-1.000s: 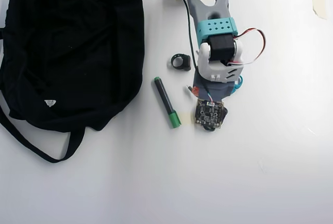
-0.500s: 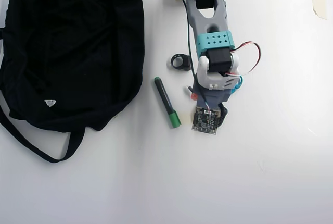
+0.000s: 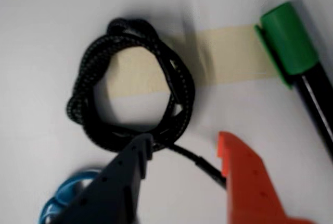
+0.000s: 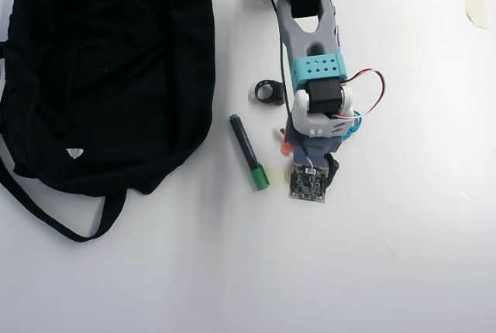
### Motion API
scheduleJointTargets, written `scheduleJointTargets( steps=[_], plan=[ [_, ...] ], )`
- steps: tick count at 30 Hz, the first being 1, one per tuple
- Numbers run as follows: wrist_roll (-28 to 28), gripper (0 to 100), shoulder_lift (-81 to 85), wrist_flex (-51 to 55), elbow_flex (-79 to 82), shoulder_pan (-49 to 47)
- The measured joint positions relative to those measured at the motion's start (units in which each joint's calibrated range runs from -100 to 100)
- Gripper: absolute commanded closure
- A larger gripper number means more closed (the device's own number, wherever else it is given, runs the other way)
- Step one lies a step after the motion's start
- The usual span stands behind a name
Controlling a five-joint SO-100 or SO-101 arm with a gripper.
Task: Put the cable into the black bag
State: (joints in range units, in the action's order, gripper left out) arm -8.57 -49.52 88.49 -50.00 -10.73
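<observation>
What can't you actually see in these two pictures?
- The cable: in the overhead view the arm covers it.
- The black bag: outside the wrist view; from overhead its top edge is cut off and no opening can be made out.
- The pincer: from overhead the arm and camera board hide most of it.
- The marker: cut off at the wrist view's right edge.

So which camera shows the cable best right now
The wrist view: the cable lies whole as a coiled loop on the table, its tail running between the open fingers. In the overhead view the arm hides almost all of it.
</observation>
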Motion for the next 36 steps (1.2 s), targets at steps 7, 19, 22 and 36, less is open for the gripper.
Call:
scheduleJointTargets(
  steps=[7,19,22,36],
  plan=[
    [1.9,79,-0.2,-3.4,-0.1,-0.5],
    [1.9,79,-4.1,-4.0,-0.1,-0.5],
    [1.9,79,-4.2,-4.8,-0.1,-0.5],
    [1.9,78,-5.8,-5.4,-0.1,-0.5]
  ],
)
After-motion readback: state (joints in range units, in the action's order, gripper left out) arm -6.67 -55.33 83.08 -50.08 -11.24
